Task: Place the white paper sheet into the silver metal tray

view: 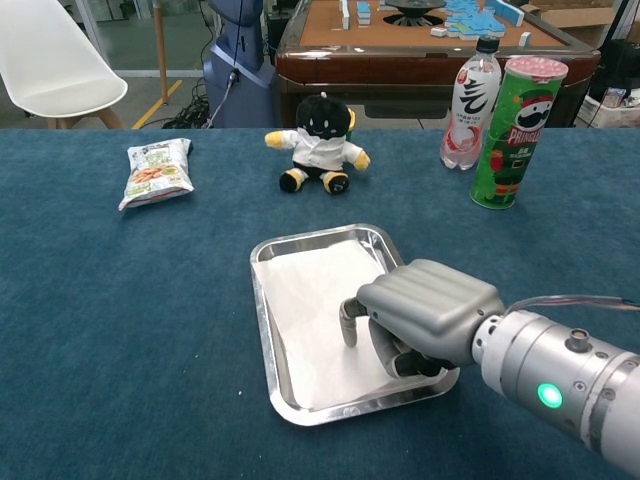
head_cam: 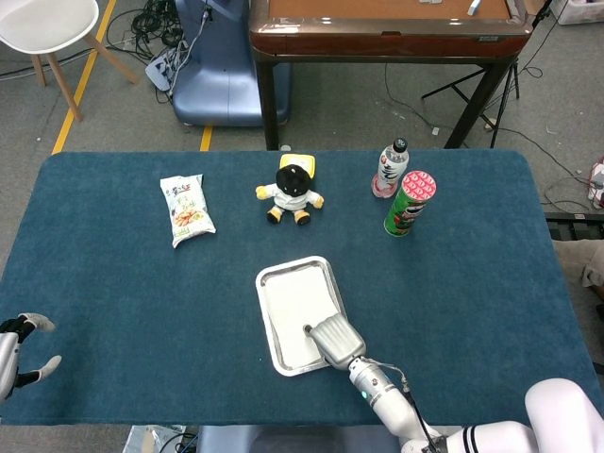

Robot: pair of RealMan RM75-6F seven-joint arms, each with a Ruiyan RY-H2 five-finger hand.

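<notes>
The silver metal tray (view: 262, 320) (head_cam: 265, 326) lies in the near middle of the blue table. The white paper sheet (view: 310, 310) (head_cam: 294, 311) lies flat inside it, within the rim. My right hand (view: 420, 312) (head_cam: 335, 340) is over the tray's near right corner, fingers curled down and pressing on the sheet. My left hand (head_cam: 17, 349) shows only in the head view at the table's near left edge, with fingers apart and nothing in it.
At the back stand a plush toy (view: 318, 132), a drink bottle (view: 470, 92) and a green Pringles can (view: 512, 120). A snack packet (view: 152, 172) lies at the back left. A wooden table (head_cam: 387, 33) and a white chair (view: 50, 65) are beyond.
</notes>
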